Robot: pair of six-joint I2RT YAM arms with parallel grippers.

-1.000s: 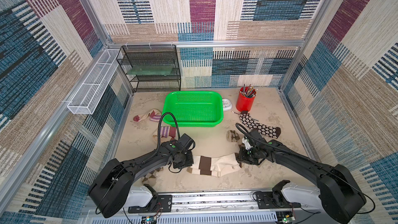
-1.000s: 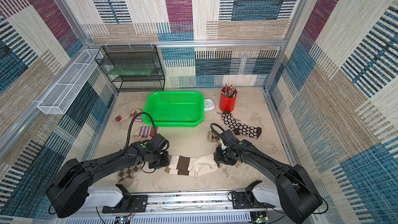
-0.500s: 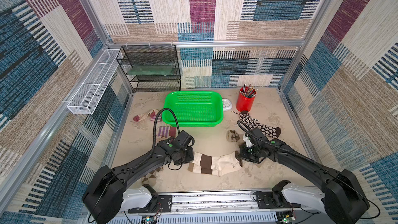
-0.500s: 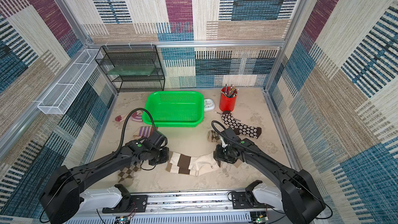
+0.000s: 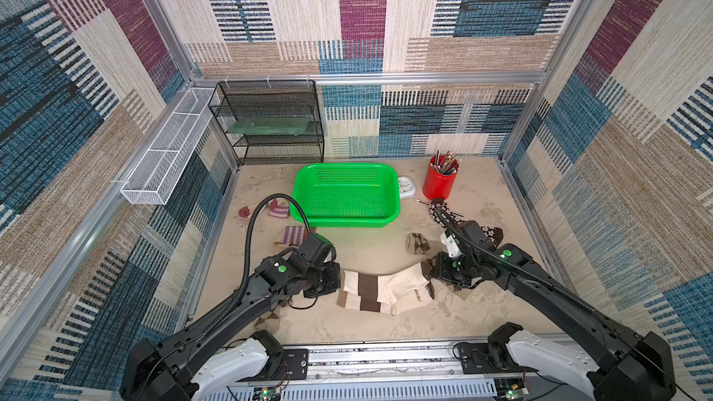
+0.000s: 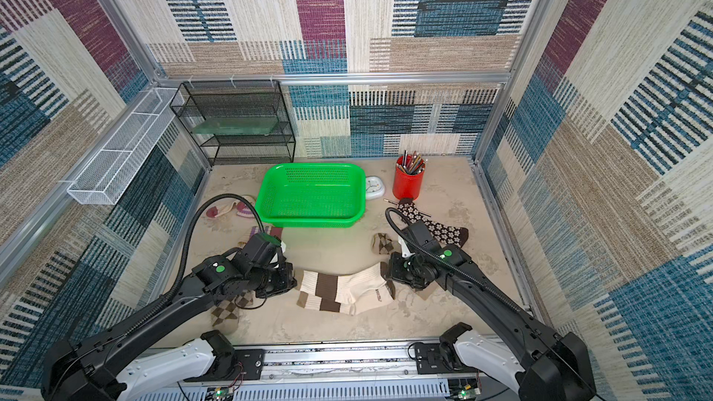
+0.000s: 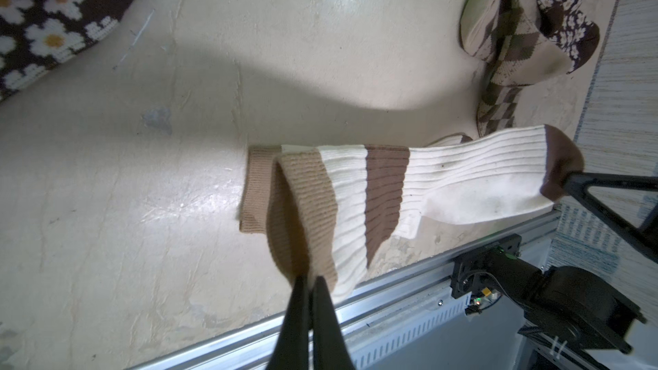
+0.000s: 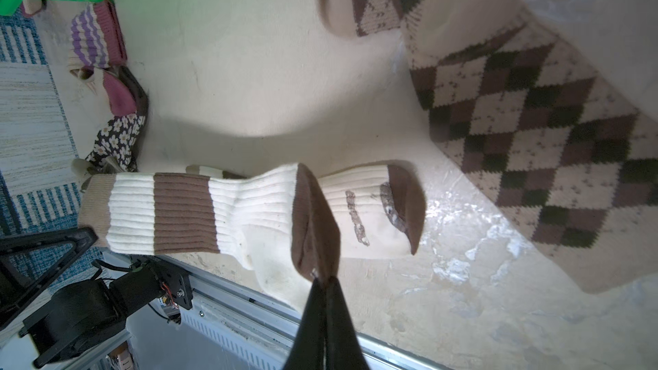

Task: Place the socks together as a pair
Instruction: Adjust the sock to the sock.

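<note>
Jaws shut tight on the top cream sock (image 5: 403, 277)

Jaws of the left gripper (image 7: 309, 276) are squeezed shut on the tan cuff of this sock. Jaws of the right gripper (image 8: 324, 280) are squeezed shut on its brown toe. The sock is stretched between the two arms, at the front of the table (image 5: 366, 252). It has cream ribs and brown bands. A second cream sock (image 8: 372, 240) lies flat under it, and the two point the same way. In both top views the two socks overlap, and the lower one shows along the near side.

One argyle sock (image 5: 416, 243) lies just beside the right arm. Another argyle sock (image 6: 225, 312) peeks out from under the left arm. A daisy sock (image 6: 443, 230) lies behind the right arm, near the red cup (image 5: 440, 189). A purple striped sock (image 5: 291, 234) lies between the left arm and the green basket (image 5: 347, 222). Another purple striped sock (image 5: 278, 210) is beside the basket's left end.
</note>
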